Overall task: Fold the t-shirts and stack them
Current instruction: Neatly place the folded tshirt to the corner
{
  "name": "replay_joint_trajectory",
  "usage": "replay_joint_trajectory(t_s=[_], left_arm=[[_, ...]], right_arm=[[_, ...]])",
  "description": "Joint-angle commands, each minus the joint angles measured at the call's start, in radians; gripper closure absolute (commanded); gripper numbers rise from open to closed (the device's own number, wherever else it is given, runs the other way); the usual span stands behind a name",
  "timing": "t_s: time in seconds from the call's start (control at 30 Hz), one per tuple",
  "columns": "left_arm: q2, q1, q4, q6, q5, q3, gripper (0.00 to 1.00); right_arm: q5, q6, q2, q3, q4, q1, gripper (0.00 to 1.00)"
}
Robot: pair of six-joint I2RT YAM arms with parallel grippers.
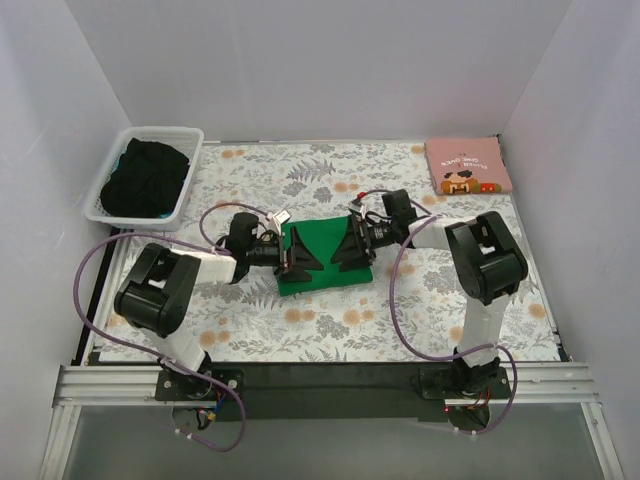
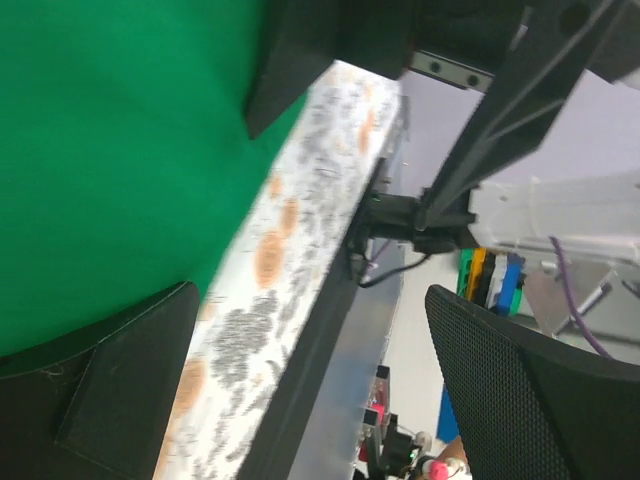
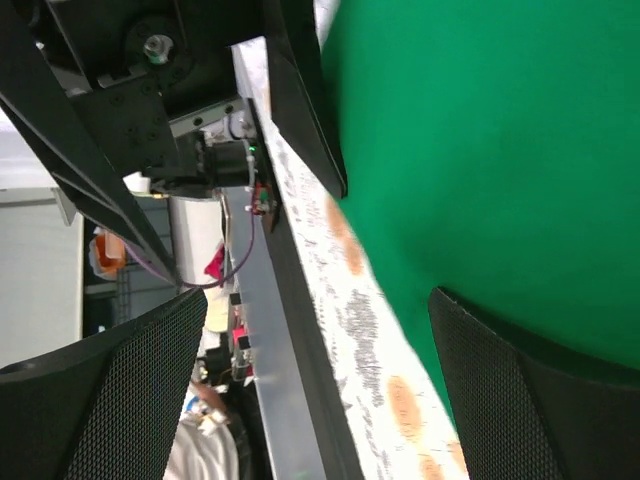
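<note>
The green t-shirt [image 1: 325,262] lies folded into a small rectangle on the floral table cloth at mid-table. It also shows in the left wrist view [image 2: 110,150] and in the right wrist view [image 3: 500,140]. My left gripper [image 1: 304,254] is open over its left edge, lying sideways and empty [image 2: 320,400]. My right gripper [image 1: 346,246] is open over its right part, facing the left one, also empty [image 3: 320,400]. The two grippers are close together, tips a short way apart. The pink t-shirt [image 1: 467,166] with the cartoon print lies folded at the back right corner.
A white slatted basket [image 1: 183,136] holding dark cloth [image 1: 147,178] stands at the back left. White walls close in the table on three sides. The near table edge and its black rail [image 2: 320,330] run well in front of both grippers.
</note>
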Motion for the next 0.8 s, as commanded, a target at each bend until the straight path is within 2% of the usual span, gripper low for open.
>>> replay_joint_trajectory(t_s=[0.0,0.13,0.2,0.3,0.33,0.4,0.47,0.57,0.77], left_arm=[[0.100,0.016,-0.144,0.116,-0.104,0.036,0.03],[0.221,0.063,-0.364,0.260,-0.101,0.136,0.03],[0.237,0.092,-0.411,0.325,-0.100,0.152,0.03],[0.179,0.172,-0.473,0.377,-0.060,0.150,0.03],[0.151,0.181,-0.484,0.379,0.015,0.155,0.03],[0.042,0.180,-0.496,0.359,0.066,0.162,0.03],[-0.066,0.163,-0.482,0.328,0.094,0.155,0.02],[-0.136,0.129,-0.432,0.241,0.107,0.119,0.02],[-0.079,0.067,-0.246,0.125,0.089,0.035,0.02]], right_arm=[[0.014,-0.043,0.117,-0.017,0.027,-0.014,0.02],[0.017,-0.078,0.206,0.026,-0.003,-0.026,0.02],[0.039,-0.109,0.203,0.042,-0.045,-0.029,0.02],[0.008,-0.117,0.154,0.069,-0.083,-0.046,0.02],[-0.009,-0.115,0.130,0.083,-0.086,-0.051,0.02],[-0.087,-0.092,0.040,0.120,-0.086,-0.057,0.02],[-0.102,-0.069,-0.022,0.123,-0.083,-0.049,0.02],[-0.096,-0.045,-0.103,0.082,-0.080,-0.022,0.02],[-0.084,0.035,-0.084,-0.053,0.053,0.055,0.02]])
